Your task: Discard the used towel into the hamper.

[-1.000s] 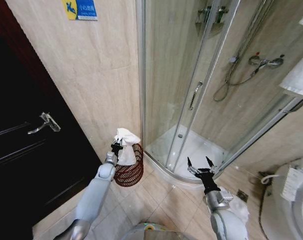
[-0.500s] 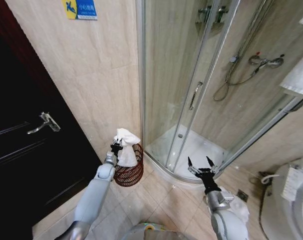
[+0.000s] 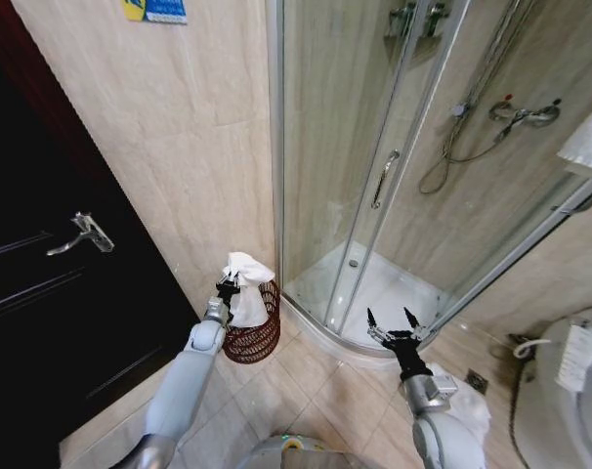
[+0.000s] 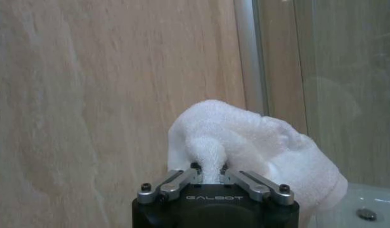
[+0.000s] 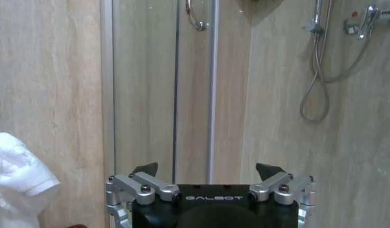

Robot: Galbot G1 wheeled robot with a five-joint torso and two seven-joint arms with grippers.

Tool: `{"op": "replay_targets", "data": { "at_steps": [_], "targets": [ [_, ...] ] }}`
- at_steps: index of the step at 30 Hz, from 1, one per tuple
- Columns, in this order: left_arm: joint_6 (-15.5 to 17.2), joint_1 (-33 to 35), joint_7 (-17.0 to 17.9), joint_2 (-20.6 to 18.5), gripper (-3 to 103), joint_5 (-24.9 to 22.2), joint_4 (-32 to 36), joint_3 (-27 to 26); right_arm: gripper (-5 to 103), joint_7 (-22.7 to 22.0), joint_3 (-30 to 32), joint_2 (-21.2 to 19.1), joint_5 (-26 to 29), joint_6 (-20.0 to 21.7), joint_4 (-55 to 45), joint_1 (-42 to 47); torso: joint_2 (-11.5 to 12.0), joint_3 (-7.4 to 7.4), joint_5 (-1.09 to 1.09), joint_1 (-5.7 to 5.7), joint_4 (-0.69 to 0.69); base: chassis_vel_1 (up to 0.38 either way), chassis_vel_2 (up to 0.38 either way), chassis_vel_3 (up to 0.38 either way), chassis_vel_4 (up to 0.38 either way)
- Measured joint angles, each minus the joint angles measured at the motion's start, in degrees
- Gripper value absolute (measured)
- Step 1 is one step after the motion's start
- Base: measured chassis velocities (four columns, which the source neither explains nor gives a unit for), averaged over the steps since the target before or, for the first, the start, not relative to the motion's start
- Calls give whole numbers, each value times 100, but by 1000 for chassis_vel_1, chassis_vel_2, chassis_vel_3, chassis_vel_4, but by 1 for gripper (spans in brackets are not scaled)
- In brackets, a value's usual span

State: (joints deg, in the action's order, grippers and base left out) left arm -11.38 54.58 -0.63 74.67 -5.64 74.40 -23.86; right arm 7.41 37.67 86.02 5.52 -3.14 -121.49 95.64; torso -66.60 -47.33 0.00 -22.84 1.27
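Pinching a fold of the white towel (image 4: 245, 142), the left gripper (image 3: 228, 284) holds it above the wire hamper (image 3: 254, 337), seemingly over its left rim; right gripper (image 3: 395, 322) waits by the shower, fingers spread.

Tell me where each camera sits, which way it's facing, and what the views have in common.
Head view: on the robot's head, looking down at the hamper and shower; both arms show.
Left wrist view: on the left arm, facing the wall; the left gripper is shut on the towel.
Right wrist view: on the right arm, facing the shower door; the right gripper is open.
Shared: the towel and the shower's glass appear in all three.
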Motion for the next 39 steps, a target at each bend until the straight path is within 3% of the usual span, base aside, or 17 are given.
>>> {"op": "replay_targets", "data": {
  "at_steps": [39],
  "targets": [
    [-2,-166,82,423,6,-65,-178,-134,100,30,-91,18,-32,-52,-4,29,1145,622,0,524,0,0,0,0,0]
  ]
}}
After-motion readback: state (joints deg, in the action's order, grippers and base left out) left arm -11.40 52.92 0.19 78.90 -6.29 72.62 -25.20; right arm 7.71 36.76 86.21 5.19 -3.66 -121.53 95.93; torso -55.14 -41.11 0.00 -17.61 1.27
